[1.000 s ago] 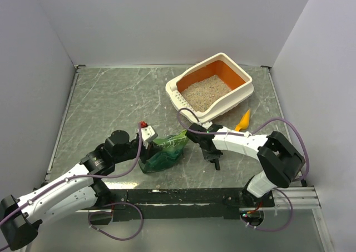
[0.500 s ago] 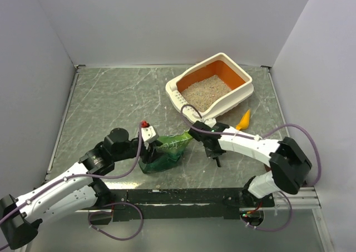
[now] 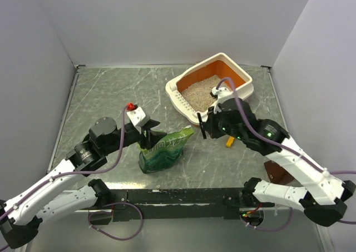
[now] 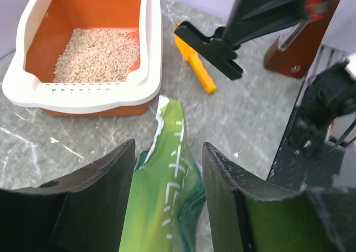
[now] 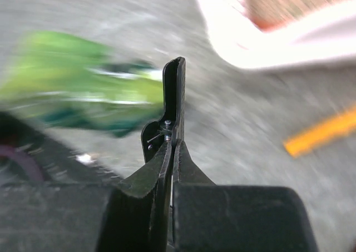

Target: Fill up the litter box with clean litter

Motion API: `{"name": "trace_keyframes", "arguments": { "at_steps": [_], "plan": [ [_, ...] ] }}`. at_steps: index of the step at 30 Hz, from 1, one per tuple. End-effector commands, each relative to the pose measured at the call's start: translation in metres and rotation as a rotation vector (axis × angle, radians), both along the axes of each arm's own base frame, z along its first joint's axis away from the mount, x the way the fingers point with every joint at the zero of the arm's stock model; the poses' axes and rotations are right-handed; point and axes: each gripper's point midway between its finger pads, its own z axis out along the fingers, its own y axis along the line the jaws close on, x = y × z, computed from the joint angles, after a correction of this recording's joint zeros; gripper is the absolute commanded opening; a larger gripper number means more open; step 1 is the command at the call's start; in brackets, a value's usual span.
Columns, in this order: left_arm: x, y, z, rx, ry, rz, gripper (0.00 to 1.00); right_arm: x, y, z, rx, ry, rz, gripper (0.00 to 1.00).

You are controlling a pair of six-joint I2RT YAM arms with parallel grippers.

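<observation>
1. Since a second ago the right arm has risen from low over the table (image 3: 105, 96). Its gripper (image 3: 202, 131) now hangs between the green bag (image 3: 164, 152) and the litter box (image 3: 179, 99), which sits at the back, just right of centre. Clean litter (image 3: 194, 93) covers part of the box's orange floor. The left gripper (image 3: 147, 136) is at the bag's top.
2. Left wrist: the left gripper (image 4: 168, 152) is spread wide with the bag (image 4: 167, 196) between its fingers. Beyond it are the litter box (image 4: 83, 89), the litter (image 4: 100, 54) and an orange scoop (image 4: 194, 65).
3. Right wrist, blurred: the right gripper (image 5: 173, 96) is pressed together on a black clip. The bag (image 5: 83, 85) is to its left and the box (image 5: 267, 40) at upper right.
</observation>
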Motion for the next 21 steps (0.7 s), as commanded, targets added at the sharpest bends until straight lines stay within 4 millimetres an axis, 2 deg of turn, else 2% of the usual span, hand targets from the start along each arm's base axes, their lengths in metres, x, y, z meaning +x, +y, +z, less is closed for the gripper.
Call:
{"name": "trace_keyframes", "arguments": {
  "at_steps": [1, 7, 10, 14, 18, 21],
  "plan": [
    [-0.002, -0.01, 0.033, -0.114, 0.081, -0.006, 0.57, -0.025, 0.045, 0.066, 0.219, -0.109, 0.327, 0.0],
    [-0.016, -0.015, 0.08, -0.334, 0.124, -0.114, 0.61, -0.048, 0.08, 0.101, 0.378, -0.148, 0.565, 0.0],
    [-0.02, -0.01, 0.091, -0.403, 0.168, -0.181, 0.61, -0.058, 0.086, 0.115, 0.431, -0.193, 0.647, 0.0],
    [-0.021, 0.002, 0.093, -0.498, 0.247, -0.266, 0.59, -0.062, 0.089, 0.122, 0.486, -0.236, 0.726, 0.0],
    [-0.024, 0.004, 0.083, -0.534, 0.306, -0.339, 0.55, -0.066, 0.092, 0.128, 0.528, -0.268, 0.767, 0.0],
    [-0.027, 0.005, 0.084, -0.555, 0.302, -0.373, 0.55, -0.064, 0.098, 0.13, 0.55, -0.269, 0.784, 0.0]
  ]
}}
